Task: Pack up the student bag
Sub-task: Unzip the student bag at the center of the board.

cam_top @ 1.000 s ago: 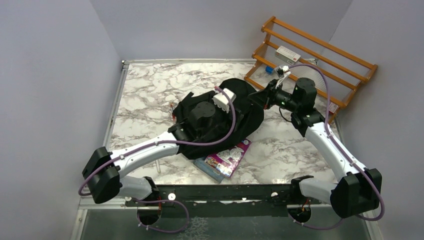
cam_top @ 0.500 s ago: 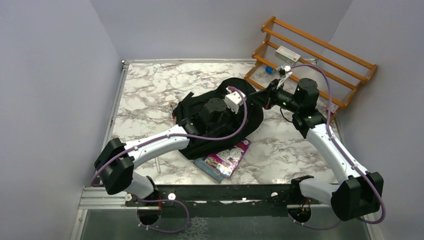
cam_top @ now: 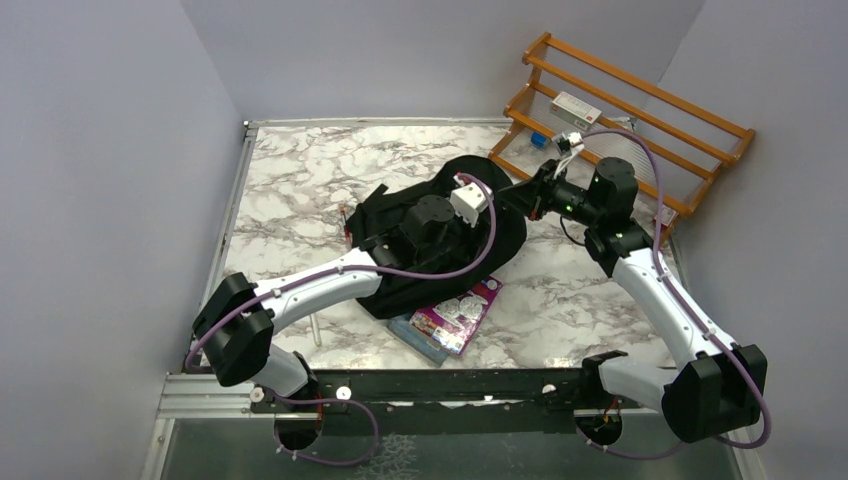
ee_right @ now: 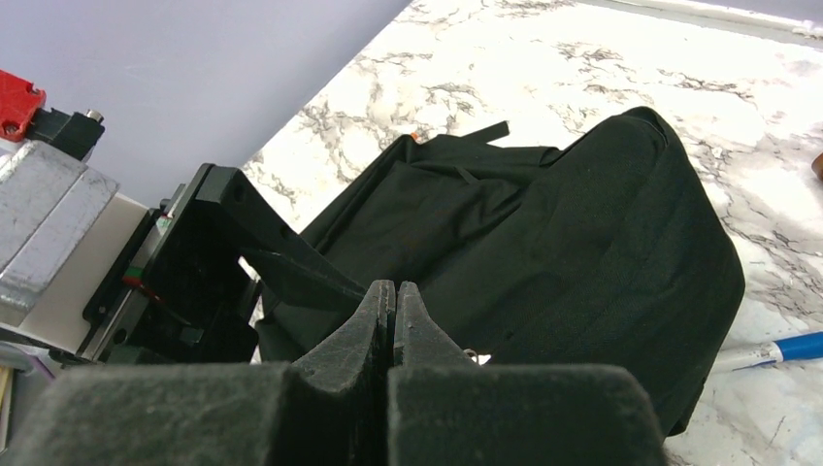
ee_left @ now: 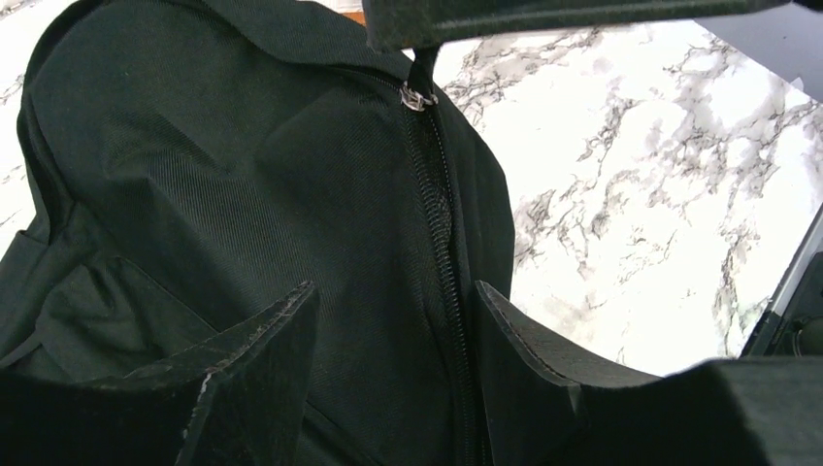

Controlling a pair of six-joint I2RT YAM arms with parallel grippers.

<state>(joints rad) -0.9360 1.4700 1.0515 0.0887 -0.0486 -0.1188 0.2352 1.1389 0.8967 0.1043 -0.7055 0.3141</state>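
Soft, light and floppy, the bag (cam_top: 505, 235) should sag anywhere, so the right claw (ee_right: 395, 291) pinches its zipper pull (ee_left: 418, 95) while the left claw (ee_left: 393, 301) gapes astride the zipper (ee_left: 442, 243).

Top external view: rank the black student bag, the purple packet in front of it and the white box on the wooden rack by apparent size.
1. student bag, clearly largest
2. purple packet
3. white box, smallest, though it sits farthest from the camera

One student bag (cam_top: 505, 238), one purple booklet (cam_top: 458, 312), one wooden rack (cam_top: 640, 83), one white box (cam_top: 575, 105).
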